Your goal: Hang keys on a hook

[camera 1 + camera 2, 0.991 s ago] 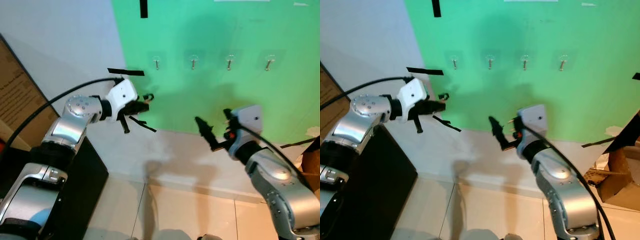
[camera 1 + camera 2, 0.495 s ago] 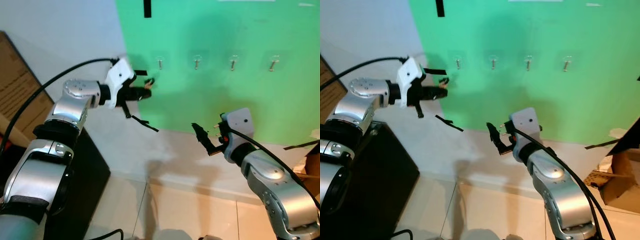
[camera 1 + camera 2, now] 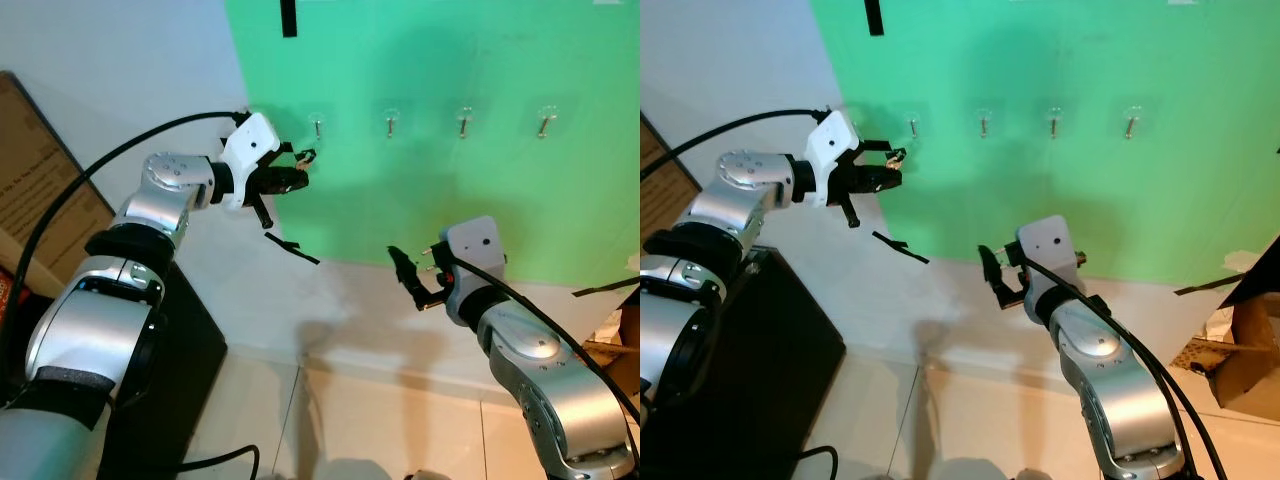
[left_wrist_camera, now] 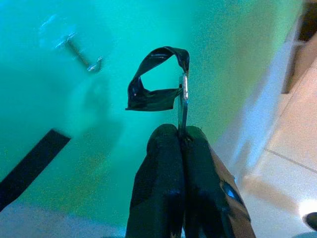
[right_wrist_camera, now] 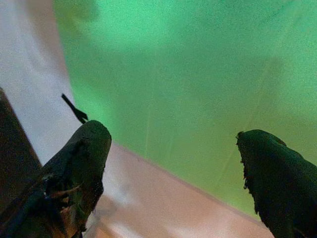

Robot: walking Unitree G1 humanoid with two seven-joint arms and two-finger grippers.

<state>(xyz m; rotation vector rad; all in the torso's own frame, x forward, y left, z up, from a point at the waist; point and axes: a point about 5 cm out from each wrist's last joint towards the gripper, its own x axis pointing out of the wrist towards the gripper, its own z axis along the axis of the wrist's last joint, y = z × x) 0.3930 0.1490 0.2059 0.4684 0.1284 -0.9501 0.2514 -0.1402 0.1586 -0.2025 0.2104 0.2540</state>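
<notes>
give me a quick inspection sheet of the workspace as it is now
Surface: green wall panel above a white wall strip and tiled floor.
Job's things: four hooks in a row on the green panel; the leftmost hook is bare and nearest the key ring, which carries a black loop.
Clutter: black tape strips on the wall.
Grippers: left claw shut on the key ring, raised just below and left of the leftmost hook, ring not yet on it. Right claw open, held low before the wall.
Cables: black cable arcs over the left arm; another runs along the right arm.
Surroundings: cardboard at left, dark cabinet below it, a box at right.
</notes>
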